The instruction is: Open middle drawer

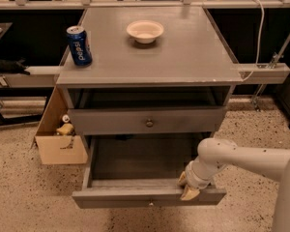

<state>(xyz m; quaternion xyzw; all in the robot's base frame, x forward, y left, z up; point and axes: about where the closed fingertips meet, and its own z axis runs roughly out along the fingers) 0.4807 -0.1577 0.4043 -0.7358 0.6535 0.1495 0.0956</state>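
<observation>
Cream pincer (187, 186) seemingly astride middle drawer (130, 192)

Lighting: soft, even indoor light from overhead, moderately dim.
Glare: a mild pale sheen on the cabinet top (183, 52).
Shadows: the middle drawer (130, 195) has a dim interior, darkest at the back. The recess under the top and the background behind are near black.
Gripper (188, 187): well lit, pale, at the right of that drawer's front edge.
</observation>
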